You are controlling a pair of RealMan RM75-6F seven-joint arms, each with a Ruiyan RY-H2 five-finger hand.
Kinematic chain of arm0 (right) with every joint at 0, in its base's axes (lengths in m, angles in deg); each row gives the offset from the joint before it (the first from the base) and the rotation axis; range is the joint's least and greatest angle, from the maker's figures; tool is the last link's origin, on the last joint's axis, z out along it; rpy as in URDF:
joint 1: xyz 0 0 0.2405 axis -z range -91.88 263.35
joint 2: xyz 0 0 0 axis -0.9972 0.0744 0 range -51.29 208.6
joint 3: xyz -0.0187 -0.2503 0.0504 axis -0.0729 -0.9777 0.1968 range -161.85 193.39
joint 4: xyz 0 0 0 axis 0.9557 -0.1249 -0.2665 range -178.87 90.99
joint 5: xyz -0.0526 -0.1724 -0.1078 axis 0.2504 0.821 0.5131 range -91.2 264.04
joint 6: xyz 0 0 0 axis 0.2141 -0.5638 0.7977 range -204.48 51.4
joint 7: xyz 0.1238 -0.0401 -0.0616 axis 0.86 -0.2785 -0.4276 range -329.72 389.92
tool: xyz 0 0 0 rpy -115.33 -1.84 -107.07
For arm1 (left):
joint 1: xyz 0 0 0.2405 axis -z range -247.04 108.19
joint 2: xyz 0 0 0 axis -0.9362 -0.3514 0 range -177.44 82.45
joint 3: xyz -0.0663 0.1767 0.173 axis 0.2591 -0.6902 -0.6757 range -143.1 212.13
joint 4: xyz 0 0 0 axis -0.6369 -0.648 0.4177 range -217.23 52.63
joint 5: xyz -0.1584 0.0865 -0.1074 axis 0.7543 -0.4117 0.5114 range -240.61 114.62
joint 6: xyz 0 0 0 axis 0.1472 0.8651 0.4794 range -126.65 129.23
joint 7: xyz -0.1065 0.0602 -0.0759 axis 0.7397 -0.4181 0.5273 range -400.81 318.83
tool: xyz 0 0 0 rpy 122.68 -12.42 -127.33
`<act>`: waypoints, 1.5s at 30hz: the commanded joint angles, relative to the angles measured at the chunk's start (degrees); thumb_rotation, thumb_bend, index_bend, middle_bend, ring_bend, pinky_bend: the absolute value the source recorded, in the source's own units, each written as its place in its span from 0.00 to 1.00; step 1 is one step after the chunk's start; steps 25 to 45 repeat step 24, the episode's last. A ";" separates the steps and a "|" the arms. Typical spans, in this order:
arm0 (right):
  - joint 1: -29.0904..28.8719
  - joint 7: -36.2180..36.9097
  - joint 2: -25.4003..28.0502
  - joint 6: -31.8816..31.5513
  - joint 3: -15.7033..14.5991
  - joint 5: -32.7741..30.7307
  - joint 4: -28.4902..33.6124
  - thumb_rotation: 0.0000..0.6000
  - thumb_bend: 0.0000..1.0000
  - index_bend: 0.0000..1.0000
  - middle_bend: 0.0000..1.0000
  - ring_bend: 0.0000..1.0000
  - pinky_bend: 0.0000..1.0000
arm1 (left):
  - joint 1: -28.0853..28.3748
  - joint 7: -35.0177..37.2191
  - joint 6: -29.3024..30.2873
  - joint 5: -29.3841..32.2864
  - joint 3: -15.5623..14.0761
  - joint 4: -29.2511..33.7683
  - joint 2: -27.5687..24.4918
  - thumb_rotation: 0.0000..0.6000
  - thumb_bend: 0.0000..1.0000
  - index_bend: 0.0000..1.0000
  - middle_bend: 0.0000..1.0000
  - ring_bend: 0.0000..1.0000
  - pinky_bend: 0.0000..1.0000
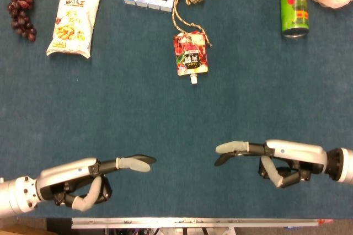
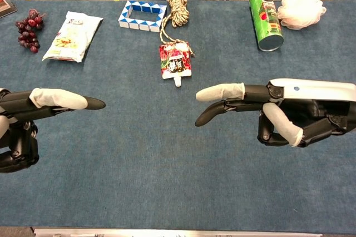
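Both arms reach in from the near corners, forearms low and nearly level, pointing toward each other. The left hand (image 1: 83, 180) holds nothing: some fingers (image 1: 135, 163) stretch straight out, the rest curl under the palm. The right hand (image 1: 278, 160) mirrors it, empty, fingers (image 1: 231, 148) extended leftward, others tucked beneath.

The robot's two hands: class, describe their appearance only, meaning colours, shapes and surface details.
Both the left hand and the right hand have smooth silver-grey shells on the back, black finger frames and pale beige rubbery finger covers with dark tips. Each joins a silver cylindrical wrist. A small blue dot marks the back of the right hand.
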 commanded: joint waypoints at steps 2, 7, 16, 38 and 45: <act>-0.22 -0.19 -0.27 -0.22 -0.57 -0.38 -0.29 1.00 1.00 0.07 0.18 0.99 1.00 | 0.39 -0.04 0.34 0.71 -0.59 -0.47 0.43 1.00 0.99 0.09 0.00 0.95 0.92; 0.03 -4.42 -0.05 0.94 -0.94 -1.35 -0.44 1.00 1.00 0.09 0.19 0.99 1.00 | 0.40 -2.93 -0.42 2.04 -1.10 -0.27 0.26 1.00 0.99 0.10 0.00 0.95 0.92; 1.79 -21.19 1.12 7.53 -0.87 -4.71 2.72 1.00 1.00 0.13 0.23 0.99 1.00 | -0.53 -14.01 -5.30 5.52 -1.03 2.89 -0.43 1.00 0.99 0.10 0.00 0.95 0.92; 2.28 -21.65 1.45 6.54 -1.23 -5.47 2.83 1.00 1.00 0.16 0.24 0.99 1.00 | 0.13 -12.77 -4.69 5.79 -1.63 2.79 -0.30 1.00 0.99 0.10 0.00 0.95 0.92; 2.28 -21.65 1.45 6.54 -1.23 -5.47 2.83 1.00 1.00 0.16 0.24 0.99 1.00 | 0.13 -12.77 -4.69 5.79 -1.63 2.79 -0.30 1.00 0.99 0.10 0.00 0.95 0.92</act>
